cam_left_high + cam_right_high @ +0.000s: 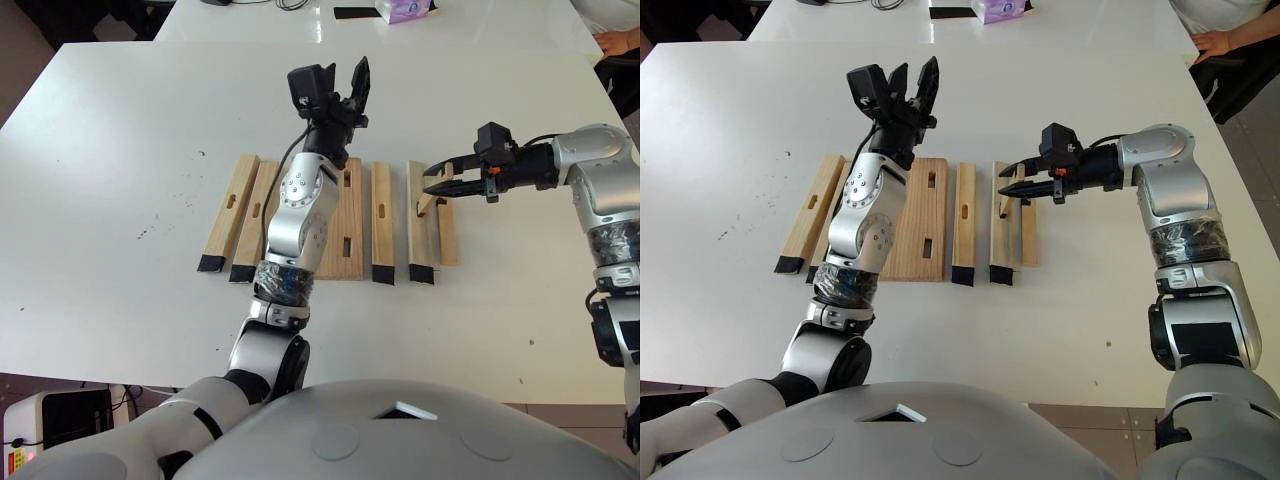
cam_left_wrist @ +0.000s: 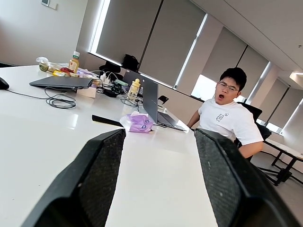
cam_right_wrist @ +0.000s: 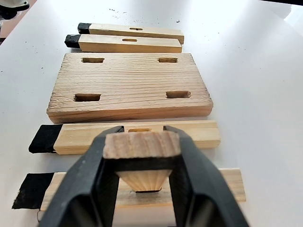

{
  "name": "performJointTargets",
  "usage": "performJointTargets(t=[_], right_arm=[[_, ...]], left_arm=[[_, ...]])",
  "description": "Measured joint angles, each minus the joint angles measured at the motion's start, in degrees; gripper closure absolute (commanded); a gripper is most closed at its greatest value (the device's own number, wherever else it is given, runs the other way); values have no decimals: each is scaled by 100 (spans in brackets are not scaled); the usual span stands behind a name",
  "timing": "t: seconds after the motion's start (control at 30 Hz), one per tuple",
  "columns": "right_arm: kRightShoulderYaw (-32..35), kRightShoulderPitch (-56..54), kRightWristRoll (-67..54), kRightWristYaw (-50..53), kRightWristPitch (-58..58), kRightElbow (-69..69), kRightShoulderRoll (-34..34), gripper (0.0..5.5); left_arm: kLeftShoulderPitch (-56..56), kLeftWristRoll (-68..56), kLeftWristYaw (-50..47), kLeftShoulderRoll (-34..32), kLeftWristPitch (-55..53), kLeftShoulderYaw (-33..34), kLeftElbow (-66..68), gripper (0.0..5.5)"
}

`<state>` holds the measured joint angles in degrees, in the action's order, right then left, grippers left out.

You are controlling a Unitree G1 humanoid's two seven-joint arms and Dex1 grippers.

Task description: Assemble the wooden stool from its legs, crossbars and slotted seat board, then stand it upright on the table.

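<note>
The slotted seat board point(image 1: 341, 238) lies flat mid-table, with two black-tipped legs point(image 1: 229, 212) to its left and two more legs point(image 1: 382, 220) to its right. One crossbar point(image 1: 448, 238) lies flat at the far right of the row. My right gripper point(image 1: 438, 181) is shut on another crossbar point(image 3: 141, 144), held tilted with its lower end at the slot of the rightmost leg point(image 1: 421, 232). My left gripper point(image 1: 346, 84) is raised above the board's far edge, pointing forward, open, its fingers point(image 2: 94, 182) wide apart with nothing between them.
The white table point(image 1: 120, 150) has bare room to the left and in front of the parts. A second table behind holds a tissue pack point(image 1: 405, 9) and a flat black object point(image 1: 355, 13). A person's hand point(image 1: 615, 41) rests at the far right corner.
</note>
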<state>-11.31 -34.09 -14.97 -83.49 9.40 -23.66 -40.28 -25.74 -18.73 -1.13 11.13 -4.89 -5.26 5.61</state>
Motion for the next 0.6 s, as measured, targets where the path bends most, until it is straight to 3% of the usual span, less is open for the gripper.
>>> performJointTargets(t=[0.6], right_arm=[[-62, 57, -25, 232, -131, -24, 227, 419]], left_arm=[[1, -132, 97, -4, -306, -66, -189, 278]])
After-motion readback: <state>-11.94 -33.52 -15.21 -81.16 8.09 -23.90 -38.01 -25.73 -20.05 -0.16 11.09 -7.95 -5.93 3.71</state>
